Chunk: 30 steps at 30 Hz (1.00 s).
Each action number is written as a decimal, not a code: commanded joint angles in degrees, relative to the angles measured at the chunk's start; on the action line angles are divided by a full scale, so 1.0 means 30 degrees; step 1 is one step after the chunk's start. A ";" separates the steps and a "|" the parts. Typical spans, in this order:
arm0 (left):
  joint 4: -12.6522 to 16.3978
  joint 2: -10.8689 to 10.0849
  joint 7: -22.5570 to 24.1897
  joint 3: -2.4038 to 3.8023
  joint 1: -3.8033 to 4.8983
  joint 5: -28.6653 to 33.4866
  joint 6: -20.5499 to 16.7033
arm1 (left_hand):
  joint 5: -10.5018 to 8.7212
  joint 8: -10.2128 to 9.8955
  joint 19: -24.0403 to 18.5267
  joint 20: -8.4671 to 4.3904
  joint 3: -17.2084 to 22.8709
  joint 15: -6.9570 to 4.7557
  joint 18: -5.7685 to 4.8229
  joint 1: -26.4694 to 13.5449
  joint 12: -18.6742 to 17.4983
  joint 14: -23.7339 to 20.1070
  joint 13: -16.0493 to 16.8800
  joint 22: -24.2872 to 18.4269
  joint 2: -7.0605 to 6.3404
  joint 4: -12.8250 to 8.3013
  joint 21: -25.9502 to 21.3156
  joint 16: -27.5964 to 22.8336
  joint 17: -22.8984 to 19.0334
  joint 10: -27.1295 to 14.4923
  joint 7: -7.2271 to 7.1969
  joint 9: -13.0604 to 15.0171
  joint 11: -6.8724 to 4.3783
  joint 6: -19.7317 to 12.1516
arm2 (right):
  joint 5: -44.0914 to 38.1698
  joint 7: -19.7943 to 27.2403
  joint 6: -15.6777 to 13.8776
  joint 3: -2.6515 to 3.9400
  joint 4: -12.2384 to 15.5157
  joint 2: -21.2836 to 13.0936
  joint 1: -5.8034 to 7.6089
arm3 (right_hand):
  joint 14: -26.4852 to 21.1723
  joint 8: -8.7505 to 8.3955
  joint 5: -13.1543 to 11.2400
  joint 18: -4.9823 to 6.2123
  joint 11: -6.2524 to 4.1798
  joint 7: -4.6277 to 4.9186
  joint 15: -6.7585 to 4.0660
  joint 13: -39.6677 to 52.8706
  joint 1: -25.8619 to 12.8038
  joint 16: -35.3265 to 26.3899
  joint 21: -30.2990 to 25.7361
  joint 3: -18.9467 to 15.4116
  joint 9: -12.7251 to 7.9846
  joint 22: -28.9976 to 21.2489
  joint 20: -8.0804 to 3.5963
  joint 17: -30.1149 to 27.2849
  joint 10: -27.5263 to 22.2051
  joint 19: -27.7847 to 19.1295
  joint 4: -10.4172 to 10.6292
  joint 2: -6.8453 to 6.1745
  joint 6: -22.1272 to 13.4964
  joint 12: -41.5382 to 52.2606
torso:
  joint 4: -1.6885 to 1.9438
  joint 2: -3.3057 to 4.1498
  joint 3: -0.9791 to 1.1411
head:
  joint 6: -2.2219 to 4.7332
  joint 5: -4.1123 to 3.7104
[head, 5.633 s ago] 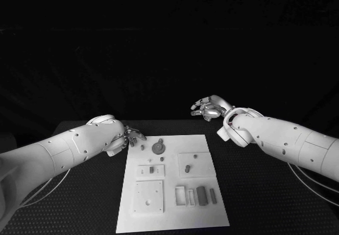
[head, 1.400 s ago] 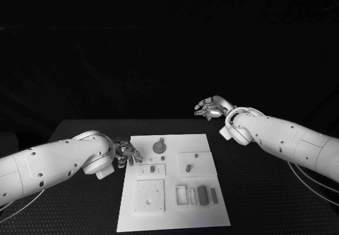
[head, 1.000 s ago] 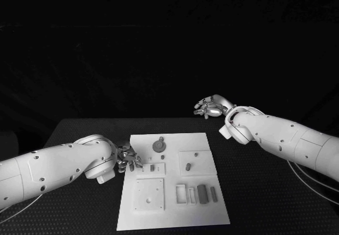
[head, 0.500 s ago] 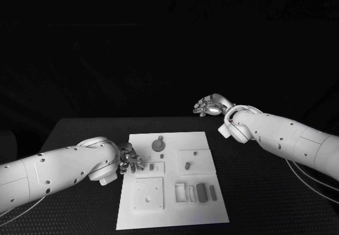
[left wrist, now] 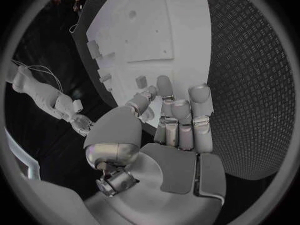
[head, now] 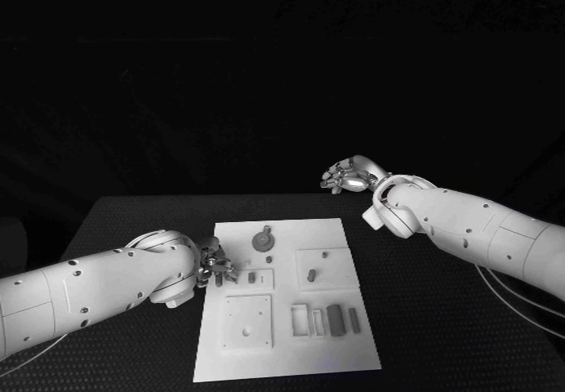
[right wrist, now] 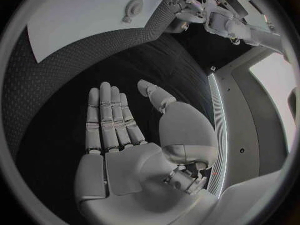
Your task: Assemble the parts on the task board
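Black surface (head: 447,327), woven-mesh texture; room behind dark. White task board (head: 288,298) flat, rectangular, at surface middle, near robot. Small grey parts (head: 335,319) in board's recesses; round keyhole-shaped part (head: 264,241) near far edge. Left hand (head: 216,265) over board's left edge, silver fingers curled toward small part; whether grasping, cannot tell. Right hand (head: 348,175) raised beyond far edge, fingers straight, together, empty.

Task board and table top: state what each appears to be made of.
Task board: looks like matte white plastic, though painted metal is possible; smooth, evenly pale, with crisp recessed pockets and no glare. Table: black, seemingly a textured rubber or woven mat; the left wrist view shows a fine, regular diamond grid across it.
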 commanded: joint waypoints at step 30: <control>-0.0124 0.0286 0.0038 0.0011 -0.0064 -0.0654 0.0378 | -0.0150 0.0171 0.0169 -0.0011 -0.0073 -0.0061 0.1020 -0.0259 0.0176 0.0298 0.0062 0.0405 0.0273 0.0369 0.0211 0.0190 0.0101 0.0271 -0.0063 -0.0039 -0.0117 0.0821 | 0.0081 0.0199 0.0141 0.0007 0.0260 -0.0093 -0.0026 | 0.0172 0.0112 0.0090 0.0040 -0.0002 0.0107 0.0026 -0.0320 0.0175 -0.0318 -0.0223 -0.0125 -0.0075 -0.0059 0.0207 -0.0016 0.0228 -0.0018 0.0030 0.0108 -0.0054 -0.0084 | -0.0001 -0.0010 0.0016 | 0.0067 -0.0604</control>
